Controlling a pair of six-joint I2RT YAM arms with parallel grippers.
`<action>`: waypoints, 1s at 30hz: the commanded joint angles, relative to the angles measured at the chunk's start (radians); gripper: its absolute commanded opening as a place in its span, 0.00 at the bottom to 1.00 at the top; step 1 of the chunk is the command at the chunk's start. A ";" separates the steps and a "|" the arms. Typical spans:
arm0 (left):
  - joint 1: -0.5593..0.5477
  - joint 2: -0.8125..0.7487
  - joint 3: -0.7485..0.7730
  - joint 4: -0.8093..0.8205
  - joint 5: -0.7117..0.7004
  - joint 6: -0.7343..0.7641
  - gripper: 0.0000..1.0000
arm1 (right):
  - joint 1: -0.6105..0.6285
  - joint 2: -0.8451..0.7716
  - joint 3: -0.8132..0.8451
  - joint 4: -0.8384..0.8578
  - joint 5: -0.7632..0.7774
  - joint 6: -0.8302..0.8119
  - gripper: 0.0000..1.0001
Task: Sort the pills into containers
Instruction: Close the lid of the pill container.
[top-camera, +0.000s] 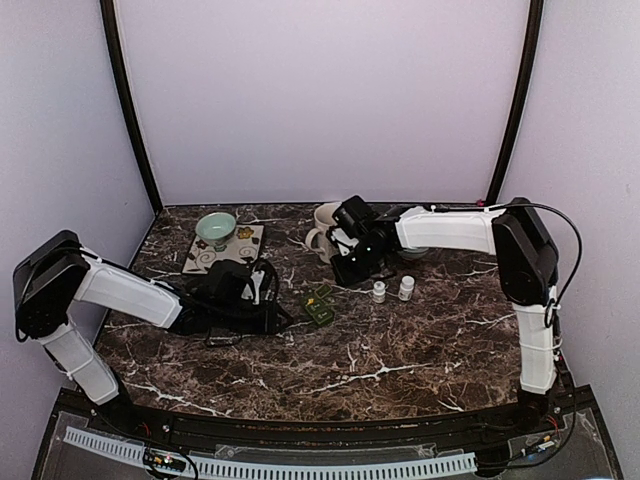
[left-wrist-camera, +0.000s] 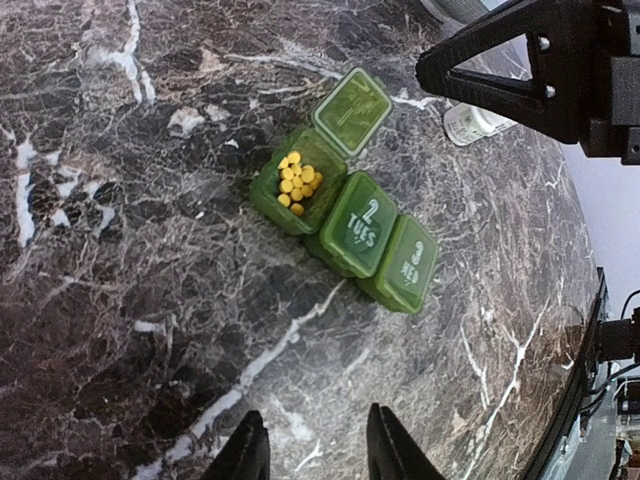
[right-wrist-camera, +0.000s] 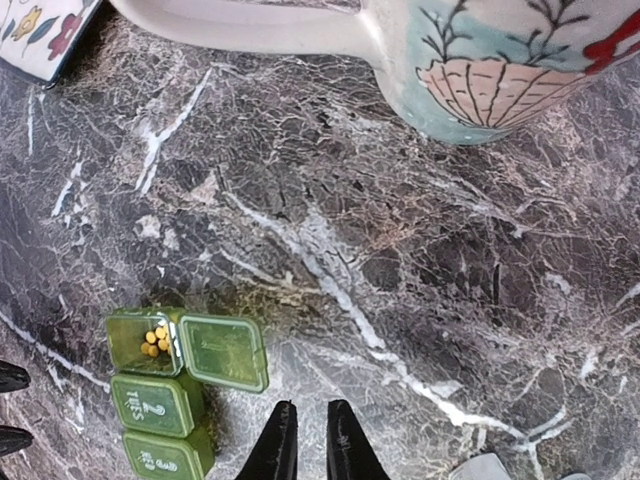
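- Here, the left gripper (left-wrist-camera: 315, 450) lies low just left of the pill box, fingers slightly apart, holding nothing.
- The right gripper (right-wrist-camera: 305, 445) reaches far, beside the mug (top-camera: 322, 232) — fingers nearly together, empty.
- The green pill box (top-camera: 320, 303) sits mid-table — one lid open, yellow pills (left-wrist-camera: 296, 184) inside.

One green pill organizer (left-wrist-camera: 343, 218) (three compartments), two white bottles (top-camera: 392, 290), one mug (top-camera: 324, 232), two bowls (top-camera: 216, 229).
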 joint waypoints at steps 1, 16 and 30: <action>-0.008 0.044 0.046 -0.001 -0.011 -0.047 0.33 | 0.007 0.039 -0.012 0.049 0.019 0.012 0.10; -0.008 0.155 0.216 -0.209 -0.106 -0.054 0.30 | -0.006 0.055 -0.038 0.099 0.011 0.011 0.07; -0.008 0.242 0.330 -0.317 -0.145 -0.050 0.18 | -0.014 0.074 -0.020 0.108 -0.025 -0.003 0.04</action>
